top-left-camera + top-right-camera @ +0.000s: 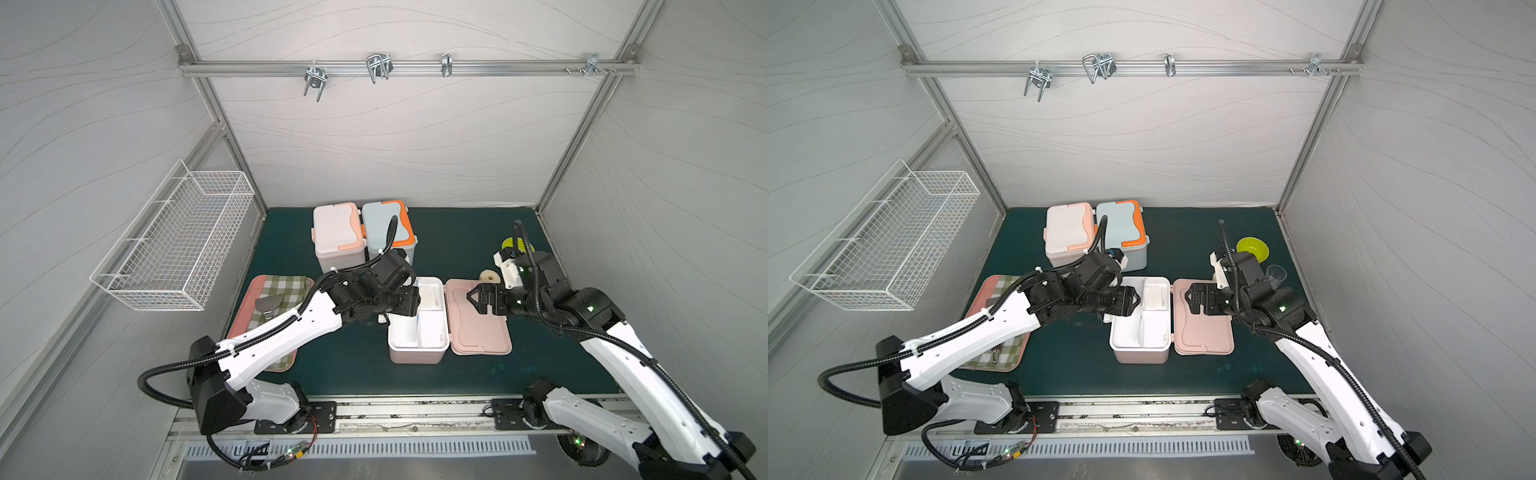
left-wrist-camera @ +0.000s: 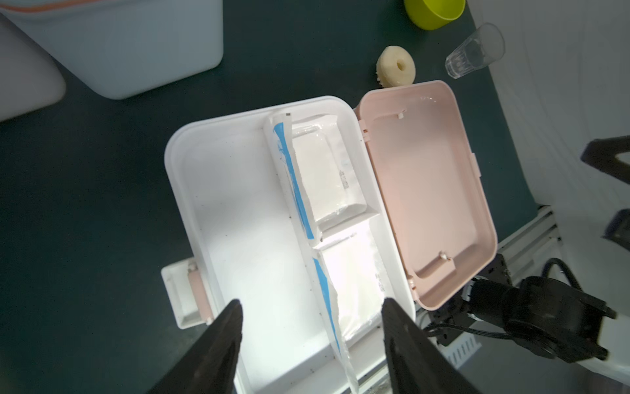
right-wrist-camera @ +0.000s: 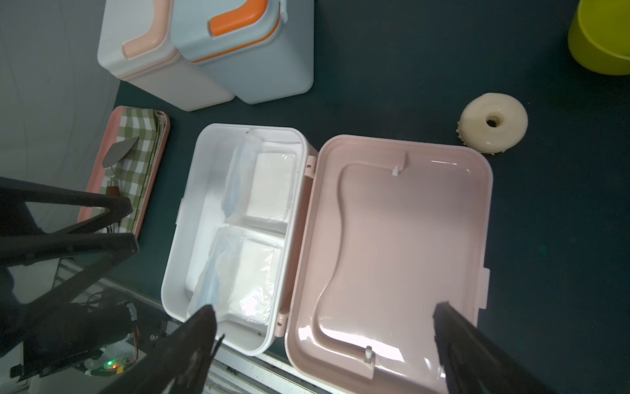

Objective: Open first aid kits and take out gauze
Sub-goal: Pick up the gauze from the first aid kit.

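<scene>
Dusty pink rounded plastic first aid kit (image 1: 415, 355) with a white inner tray is seen open at the middle of the dark green mat (image 1: 457, 232). Its pink lid (image 1: 480, 328) is laid flat beside it on the right arm's side. A pink tray (image 3: 92, 191) lined with green-white checked cloth (image 3: 136, 136) is set on the left arm's side and is partly hidden in both top views by the left arm. Two closed kits, white with peach trim (image 1: 334, 228) and pale blue with orange trim (image 1: 384, 224), are placed just beside each other behind the open one.

The left gripper (image 2: 310, 307) is held over the open box with its fingers spread. The right gripper (image 3: 325, 308) is held wide apart above the lid, with nothing gripped. A lime green bowl (image 1: 1252, 248), a cream ring (image 3: 492, 124) and a clear glass (image 2: 475, 51) are left near the lid's far corner.

Two flat white gauze pads (image 2: 324, 174) in clear pouches are lodged in the two small compartments by the hinge. A blue-striped flap (image 2: 295, 184) is raised on edge beside each, and the nearer one is framed by the left fingers.
</scene>
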Tool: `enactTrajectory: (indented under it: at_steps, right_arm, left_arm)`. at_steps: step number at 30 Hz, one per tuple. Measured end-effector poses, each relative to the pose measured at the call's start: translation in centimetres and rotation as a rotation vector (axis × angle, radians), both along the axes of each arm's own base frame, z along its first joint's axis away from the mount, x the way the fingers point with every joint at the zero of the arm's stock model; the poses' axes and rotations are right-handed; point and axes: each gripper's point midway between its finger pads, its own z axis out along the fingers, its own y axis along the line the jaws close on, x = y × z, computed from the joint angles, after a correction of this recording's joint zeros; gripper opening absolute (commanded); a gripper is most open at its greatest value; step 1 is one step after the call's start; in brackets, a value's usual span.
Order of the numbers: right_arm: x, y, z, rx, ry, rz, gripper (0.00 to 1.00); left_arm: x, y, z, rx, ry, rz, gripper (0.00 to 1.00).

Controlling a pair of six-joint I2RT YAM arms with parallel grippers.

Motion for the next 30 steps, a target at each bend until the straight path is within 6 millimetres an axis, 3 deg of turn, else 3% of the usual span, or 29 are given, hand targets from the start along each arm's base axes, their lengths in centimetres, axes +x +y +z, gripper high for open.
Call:
enactTrajectory:
  at_steps: [6, 16, 21, 30]
  right_arm:
    - [0.0, -1.2, -1.5, 0.018, 0.037, -0.075, 0.99]
    - [0.0, -0.5, -3.0, 0.071, 0.068, -0.065, 0.99]
    - [0.0, -0.4, -3.3, 0.084, 0.074, -0.063, 0.99]
    - [-0.1, -0.2, -3.4, 0.111, 0.071, -0.054, 0.99]
  left_arm:
    - [1.4, -0.4, -0.5, 0.110, -0.003, 0.018, 0.58]
    - [3.1, -1.5, -2.5, 0.244, 0.033, 0.032, 0.47]
    - [3.9, -2.6, -3.8, 0.275, 0.058, 0.027, 0.46]
    - [4.9, -4.0, -6.2, 0.320, 0.096, 0.028, 0.29]
